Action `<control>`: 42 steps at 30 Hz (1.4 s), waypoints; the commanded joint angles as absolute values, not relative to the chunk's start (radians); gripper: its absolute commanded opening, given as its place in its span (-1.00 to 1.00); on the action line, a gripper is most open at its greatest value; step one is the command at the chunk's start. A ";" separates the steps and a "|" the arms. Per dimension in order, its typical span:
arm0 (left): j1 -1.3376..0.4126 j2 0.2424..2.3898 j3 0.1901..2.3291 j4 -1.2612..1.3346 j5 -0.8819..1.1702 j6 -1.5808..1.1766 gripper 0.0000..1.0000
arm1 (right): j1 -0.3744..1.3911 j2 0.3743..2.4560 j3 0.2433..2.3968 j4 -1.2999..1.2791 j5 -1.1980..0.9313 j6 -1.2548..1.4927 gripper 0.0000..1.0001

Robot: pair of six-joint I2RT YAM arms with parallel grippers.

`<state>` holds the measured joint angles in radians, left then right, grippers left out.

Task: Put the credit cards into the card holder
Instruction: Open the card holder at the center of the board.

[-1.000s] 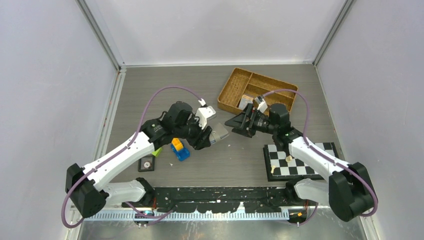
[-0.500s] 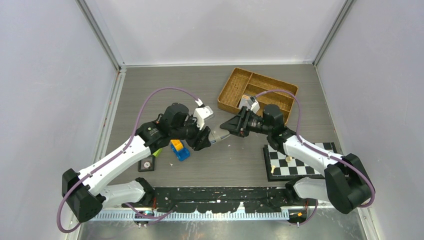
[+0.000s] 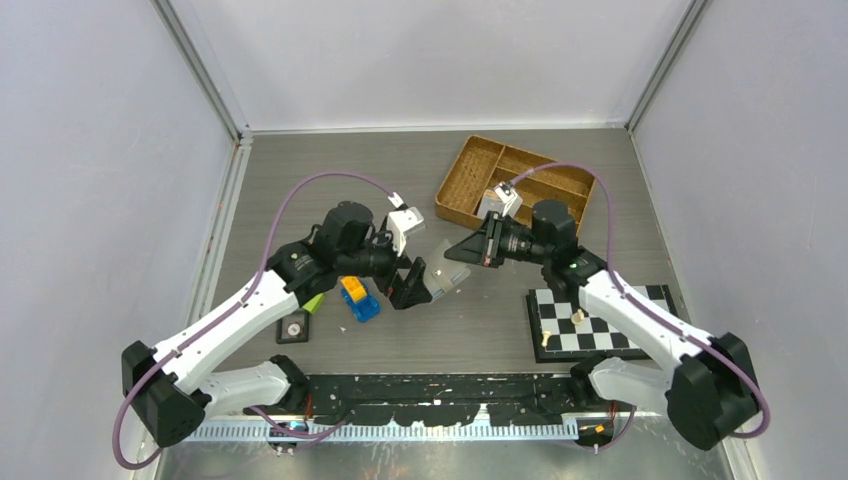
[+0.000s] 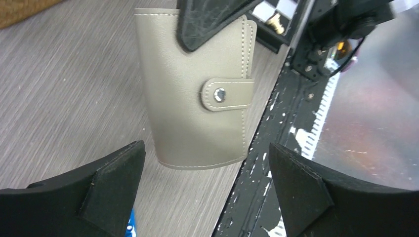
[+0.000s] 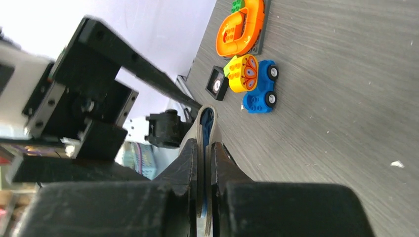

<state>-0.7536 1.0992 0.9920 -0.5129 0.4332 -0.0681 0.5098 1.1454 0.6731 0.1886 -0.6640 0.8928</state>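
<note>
The card holder (image 3: 447, 279), a folded grey wallet with a snapped tab, hangs above the table between the two arms. My right gripper (image 3: 455, 253) is shut on its top edge; in the right wrist view the jaws (image 5: 203, 153) pinch the card holder (image 5: 206, 121), whose blue lining shows between the flaps. My left gripper (image 3: 414, 287) is open just beside it. In the left wrist view the card holder (image 4: 192, 108) hangs ahead of the spread left gripper (image 4: 205, 192), touching neither finger. The credit cards are hidden.
A wooden tray (image 3: 545, 170) with compartments stands at the back right, partly covered by the right wrist. A chessboard (image 3: 600, 322) lies front right. A blue toy car (image 3: 360, 300), a green block (image 3: 315, 302) and a black dial tile (image 3: 293, 327) lie under the left arm.
The right gripper came in and shut on the card holder's top edge. The left gripper opened, let go of the holder and drew back a little.
</note>
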 commanded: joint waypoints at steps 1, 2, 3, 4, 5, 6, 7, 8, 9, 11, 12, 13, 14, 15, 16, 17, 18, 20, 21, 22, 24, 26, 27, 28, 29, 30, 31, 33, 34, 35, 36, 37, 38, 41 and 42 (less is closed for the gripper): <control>-0.715 1.058 1.057 -0.443 0.609 -0.111 0.96 | 0.516 1.029 0.782 0.034 -0.735 0.649 -0.99; -0.700 1.056 1.066 -0.448 0.630 -0.111 0.97 | 0.517 1.008 0.794 0.012 -0.757 0.624 -0.99; -0.682 1.051 1.072 -0.451 0.659 -0.114 0.97 | 0.517 0.983 0.802 -0.007 -0.774 0.602 -0.99; -0.663 1.048 1.072 -0.448 0.698 -0.120 0.99 | 0.517 0.965 0.810 -0.033 -0.789 0.582 -0.99; -0.648 1.049 1.073 -0.439 0.739 -0.130 0.99 | 0.517 0.952 0.816 -0.046 -0.809 0.569 -0.99; -0.639 1.053 1.074 -0.425 0.789 -0.138 0.99 | 0.517 0.942 0.821 -0.052 -0.831 0.561 -0.99; -0.638 1.060 1.077 -0.420 0.835 -0.143 0.98 | 0.517 0.937 0.827 -0.056 -0.853 0.560 -0.99; -0.637 1.071 1.082 -0.414 0.879 -0.155 0.96 | 0.517 0.935 0.831 -0.055 -0.871 0.560 -0.99; -0.638 1.083 1.087 -0.408 0.921 -0.165 0.92 | 0.517 0.932 0.834 -0.054 -0.886 0.561 -0.99; -0.637 1.112 1.089 -0.394 0.989 -0.192 0.76 | 0.517 0.925 0.836 -0.046 -0.902 0.563 -0.99; -0.637 1.123 1.087 -0.387 1.020 -0.202 0.68 | 0.517 0.922 0.837 -0.038 -0.911 0.565 -0.99; -0.637 1.131 1.083 -0.374 1.037 -0.215 0.61 | 0.516 0.921 0.839 -0.029 -0.916 0.570 -0.99; -0.637 1.137 1.077 -0.353 1.053 -0.232 0.54 | 0.516 0.921 0.840 -0.017 -0.927 0.578 -0.99; -0.637 1.141 1.069 -0.331 1.070 -0.249 0.47 | 0.516 0.919 0.841 -0.006 -0.932 0.585 -0.99; -0.638 1.145 1.059 -0.307 1.083 -0.265 0.41 | 0.516 0.919 0.843 -0.006 -0.933 0.588 -0.99; -0.639 1.148 1.050 -0.297 1.092 -0.274 0.35 | 0.517 0.919 0.845 -0.006 -0.933 0.589 -0.99; -0.639 1.154 1.045 -0.295 1.097 -0.277 0.31 | 0.517 0.920 0.847 -0.006 -0.932 0.590 -0.99; -0.640 1.166 1.040 -0.295 1.100 -0.281 0.28 | 0.516 0.923 0.852 0.019 -0.937 0.592 -0.99; -0.640 1.175 1.039 -0.295 1.100 -0.284 0.27 | 0.516 0.926 0.856 0.030 -0.941 0.597 -0.99; -0.643 1.181 1.039 -0.294 1.101 -0.286 0.27 | 0.516 0.931 0.861 0.033 -0.945 0.599 -0.99; -0.652 1.197 1.043 -0.294 1.105 -0.288 0.19 | 0.517 0.939 0.867 0.037 -0.952 0.602 -0.99; -0.662 1.212 1.043 -0.294 1.107 -0.291 0.10 | 0.517 0.942 0.870 0.037 -0.955 0.600 -0.99; -0.666 1.220 1.042 -0.293 1.108 -0.292 0.00 | 0.517 0.942 0.871 0.037 -0.956 0.598 -0.99; -0.670 1.228 1.042 -0.296 1.112 -0.293 -0.10 | 0.516 0.943 0.871 0.037 -0.954 0.597 -0.99; -0.673 1.235 1.043 -0.298 1.120 -0.293 -0.20 | 0.517 0.945 0.872 0.035 -0.952 0.593 -0.99; -0.675 1.240 1.044 -0.299 1.127 -0.293 -0.36 | 0.517 0.944 0.873 0.031 -0.949 0.589 -0.99; -0.675 1.242 1.046 -0.299 1.128 -0.293 -0.50 | 0.517 0.945 0.874 0.026 -0.944 0.586 -0.99; -0.676 1.240 1.046 -0.296 1.114 -0.291 -0.82 | 0.517 0.944 0.878 -0.023 -0.916 0.560 -0.99; -0.675 1.240 1.046 -0.303 1.096 -0.287 -0.96 | 0.517 0.943 0.888 -0.069 -0.887 0.535 -0.90; -0.674 1.239 1.050 -0.324 1.064 -0.274 -1.00 | 0.517 0.942 0.909 -0.150 -0.837 0.490 -0.65; -0.673 1.243 1.060 -0.359 1.027 -0.253 -1.00 | 0.516 0.936 0.931 -0.229 -0.785 0.446 -0.26; -0.670 1.249 1.074 -0.405 0.984 -0.229 -1.00 | 0.517 0.930 0.952 -0.292 -0.738 0.411 0.05; -0.665 1.259 1.084 -0.446 0.951 -0.210 -1.00 | 0.517 0.924 0.971 -0.347 -0.699 0.384 0.19; -0.637 1.294 1.104 -0.504 0.887 -0.206 -1.00 | 0.516 0.903 1.016 -0.439 -0.629 0.336 0.29; -0.626 1.308 1.110 -0.511 0.888 -0.215 -1.00 | 0.517 0.892 1.022 -0.452 -0.616 0.333 0.29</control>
